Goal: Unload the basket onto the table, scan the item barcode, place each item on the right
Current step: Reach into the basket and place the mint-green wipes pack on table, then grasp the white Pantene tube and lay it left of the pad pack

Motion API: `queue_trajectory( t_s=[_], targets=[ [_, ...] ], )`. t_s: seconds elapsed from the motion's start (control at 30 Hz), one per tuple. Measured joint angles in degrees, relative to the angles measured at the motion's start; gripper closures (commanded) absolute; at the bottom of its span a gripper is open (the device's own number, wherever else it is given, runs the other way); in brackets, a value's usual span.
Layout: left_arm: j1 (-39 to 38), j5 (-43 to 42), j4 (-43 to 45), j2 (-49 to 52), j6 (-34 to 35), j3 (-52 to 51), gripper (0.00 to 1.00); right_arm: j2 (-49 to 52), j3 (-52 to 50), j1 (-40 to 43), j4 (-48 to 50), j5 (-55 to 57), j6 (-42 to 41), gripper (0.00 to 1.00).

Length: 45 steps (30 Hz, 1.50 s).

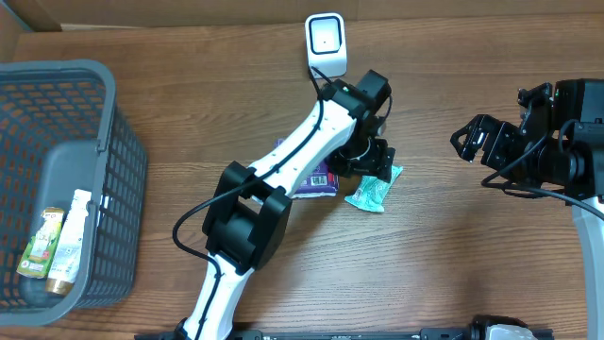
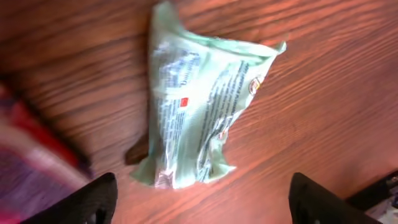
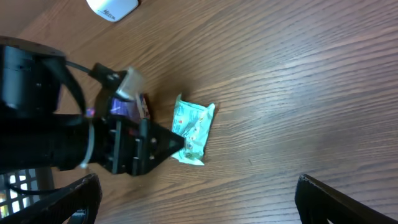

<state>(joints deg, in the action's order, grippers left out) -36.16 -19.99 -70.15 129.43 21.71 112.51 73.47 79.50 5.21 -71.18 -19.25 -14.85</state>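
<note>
The item, a crumpled pale green packet (image 1: 371,194) (image 2: 196,112) (image 3: 193,130), lies flat on the wooden table. My left gripper (image 1: 374,166) (image 2: 205,199) hovers right over it, open, with its two dark fingertips (image 2: 99,199) wide apart and touching nothing. The white barcode scanner (image 1: 324,38) (image 3: 112,7) stands at the far edge of the table, behind the left arm. My right gripper (image 1: 469,142) (image 3: 199,202) is open and empty off to the right, well away from the packet.
A purple packet (image 1: 316,179) (image 2: 25,155) lies just left of the green one, partly under the left arm. A grey mesh basket (image 1: 113,151) at the left edge holds two bottles or tubes (image 1: 57,246).
</note>
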Motion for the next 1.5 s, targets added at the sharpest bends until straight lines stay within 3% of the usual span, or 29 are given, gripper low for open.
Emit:
queue_trajectory(
  t_s=[0.07,0.2,0.23,0.33,0.47,0.53,0.67,0.8,0.9,1.1,1.37,1.5],
  targets=[
    [1.4,0.3,-5.5,0.1,0.0,5.0,0.22,0.0,0.0,0.0,0.0,0.0,0.1,0.00],
    [7.5,3.7,-20.0,0.4,-0.4,25.0,0.22,0.0,0.0,0.0,-0.3,0.0,-0.1,0.00],
    [9.1,4.8,-23.0,0.3,-0.6,29.9,0.09,0.0,0.0,0.0,-0.3,0.0,-0.1,0.00],
    [19.0,7.0,-26.1,-4.7,-1.3,42.7,0.07,0.0,0.0,0.0,-0.4,0.0,-0.1,0.00],
    [28.4,7.6,-26.3,-15.2,-1.4,42.8,0.07,0.0,0.0,0.0,-0.8,0.0,-0.2,0.00],
    [35.9,10.2,-26.5,-23.8,-1.6,38.4,0.00,0.0,0.0,0.0,-0.8,0.0,-0.1,0.00],
    [50.5,17.6,-26.3,-37.9,-0.6,22.9,0.00,0.0,0.0,0.0,-0.9,0.0,-0.1,0.00],
    [67.0,20.9,-25.6,-41.3,-0.6,9.2,0.00,0.0,0.0,0.0,-0.8,0.0,-0.1,0.00],
    [74.1,21.3,-22.9,-40.3,-0.6,1.0,0.00,0.0,0.0,0.0,-0.9,0.0,-0.1,0.00],
    [79.5,21.3,-13.7,-40.2,-0.6,-14.7,0.00,0.0,0.0,0.0,-0.9,0.0,-0.1,0.00],
    [85.0,19.6,7.5,-40.0,-0.9,-37.8,0.02,0.0,0.0,0.0,-1.8,0.1,1.3,0.00],
    [85.2,19.1,17.9,-40.0,-7.1,-44.5,0.02,0.0,0.0,0.0,-1.4,0.2,1.4,0.00]
  ],
)
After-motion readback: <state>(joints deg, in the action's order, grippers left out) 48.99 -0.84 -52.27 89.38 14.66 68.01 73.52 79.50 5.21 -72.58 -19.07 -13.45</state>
